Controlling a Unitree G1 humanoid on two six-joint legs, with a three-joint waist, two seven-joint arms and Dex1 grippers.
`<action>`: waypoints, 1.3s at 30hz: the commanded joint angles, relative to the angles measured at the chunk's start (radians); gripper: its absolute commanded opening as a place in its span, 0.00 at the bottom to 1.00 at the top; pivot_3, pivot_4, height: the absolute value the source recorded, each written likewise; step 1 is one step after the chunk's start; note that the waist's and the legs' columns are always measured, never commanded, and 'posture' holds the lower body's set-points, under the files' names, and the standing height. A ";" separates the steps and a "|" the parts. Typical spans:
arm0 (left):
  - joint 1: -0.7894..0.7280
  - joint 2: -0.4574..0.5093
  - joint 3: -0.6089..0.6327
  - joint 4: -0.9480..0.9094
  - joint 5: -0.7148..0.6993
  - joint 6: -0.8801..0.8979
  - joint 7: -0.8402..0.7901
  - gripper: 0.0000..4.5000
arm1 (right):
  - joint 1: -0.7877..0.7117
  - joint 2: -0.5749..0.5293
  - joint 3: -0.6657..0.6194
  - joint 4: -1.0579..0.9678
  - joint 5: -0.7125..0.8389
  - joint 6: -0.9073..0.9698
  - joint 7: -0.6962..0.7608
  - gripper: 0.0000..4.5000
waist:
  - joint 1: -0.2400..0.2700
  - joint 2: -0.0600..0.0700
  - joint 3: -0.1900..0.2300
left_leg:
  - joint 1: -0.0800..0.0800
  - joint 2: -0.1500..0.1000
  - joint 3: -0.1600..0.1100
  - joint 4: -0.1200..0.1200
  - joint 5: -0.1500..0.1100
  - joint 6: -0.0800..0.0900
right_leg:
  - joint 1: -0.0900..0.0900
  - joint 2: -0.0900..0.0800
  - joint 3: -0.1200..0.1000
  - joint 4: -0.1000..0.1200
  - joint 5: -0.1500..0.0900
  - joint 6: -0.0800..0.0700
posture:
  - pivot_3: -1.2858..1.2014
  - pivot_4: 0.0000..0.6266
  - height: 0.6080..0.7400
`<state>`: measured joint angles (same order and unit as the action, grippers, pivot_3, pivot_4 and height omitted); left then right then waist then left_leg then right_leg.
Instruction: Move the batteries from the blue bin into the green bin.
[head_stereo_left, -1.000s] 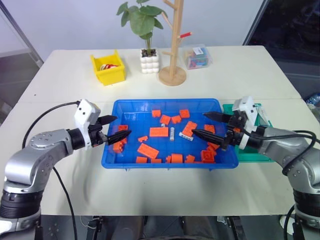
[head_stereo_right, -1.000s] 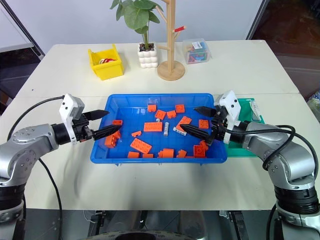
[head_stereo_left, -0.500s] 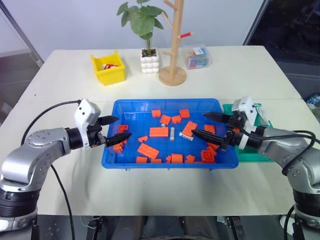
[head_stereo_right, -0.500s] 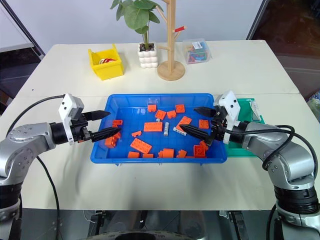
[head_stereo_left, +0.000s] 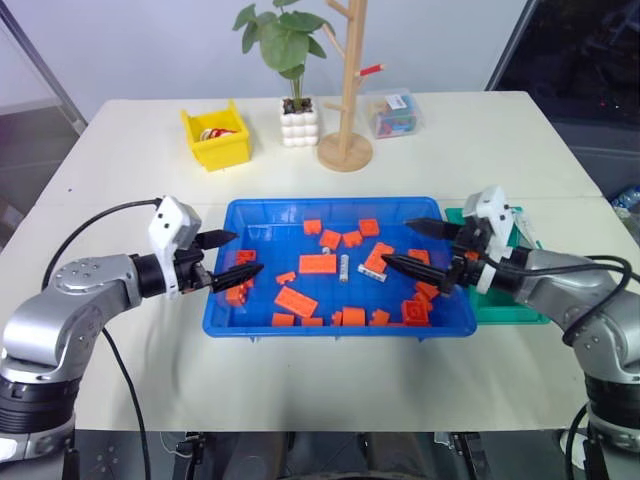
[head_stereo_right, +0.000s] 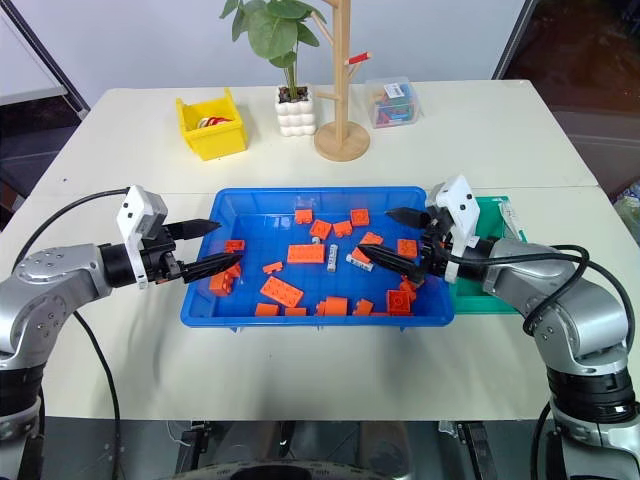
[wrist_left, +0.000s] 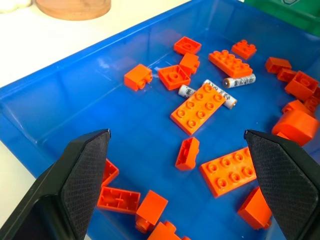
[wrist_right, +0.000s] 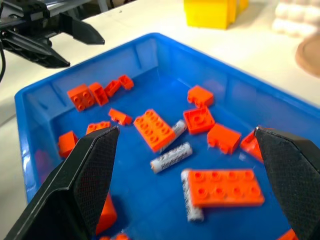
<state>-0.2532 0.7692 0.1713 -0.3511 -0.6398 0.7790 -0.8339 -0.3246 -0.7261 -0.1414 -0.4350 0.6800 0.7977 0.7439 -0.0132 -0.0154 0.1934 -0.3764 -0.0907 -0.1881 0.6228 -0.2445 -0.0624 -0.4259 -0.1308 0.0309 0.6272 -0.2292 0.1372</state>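
- My left gripper hangs over the left rim of the blue bin, fingers spread wide with nothing between them, tips pointing inward across the tray.
- My right gripper hangs over the tray's right end, jaws also spread wide and empty, tips aimed toward the middle.
- Along the blue bin's near wall, orange bricks crowd the floor; a denser pile sits in the near right corner under my right fingers.
- The batteries lie near the tray's centre: one battery sits just right of the large flat brick, in a bare strip of blue floor open from above.
- In the right wrist view a second battery is partly tucked under a flat brick, and a third lies along the edge of another.
- The far left part of the tray floor is mostly bare.
- The green bin sits just beside the blue bin's right wall, largely beneath my right arm.
- Farther back on the table stand a yellow bin, a potted plant, a wooden stand and a clear box, well apart from the tray.
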 joint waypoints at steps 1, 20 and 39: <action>-0.036 0.027 0.004 0.006 0.015 -0.018 -0.008 1.00 | -0.111 -0.022 0.034 0.013 -0.050 -0.035 -0.001 0.99 | -0.002 0.000 0.000 | 0.000 0.000 0.000 0.000 0.000 0.000 | 0.000 0.000 0.000 0.000 0.000 0.000 | 0.52 0.24 1.00; -0.136 0.149 -0.054 0.146 0.090 -0.085 -0.168 1.00 | -0.546 0.177 0.608 0.479 -0.492 -0.372 0.371 0.99 | -0.007 0.000 0.000 | -0.001 0.002 -0.001 -0.008 0.000 -0.001 | -0.003 0.002 0.000 -0.007 0.001 -0.001 | 0.52 0.24 1.00; -0.059 0.098 -0.028 0.066 0.064 -0.054 -0.082 1.00 | -0.529 0.315 0.626 0.738 -0.653 -0.510 0.379 0.99 | -0.011 0.000 0.000 | 0.001 0.004 -0.001 -0.008 0.002 -0.003 | -0.003 0.006 0.000 -0.004 0.003 -0.004 | 0.52 0.24 1.00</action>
<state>-0.3145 0.8602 0.1076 -0.2514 -0.5643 0.7306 -0.9153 -0.8559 -0.4199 0.4951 0.3071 0.0330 0.3123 1.1190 -0.0240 -0.0153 0.1939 -0.3752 -0.0867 -0.1896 0.6152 -0.2430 -0.0655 -0.4285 -0.1252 0.0308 0.6227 -0.2259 0.1327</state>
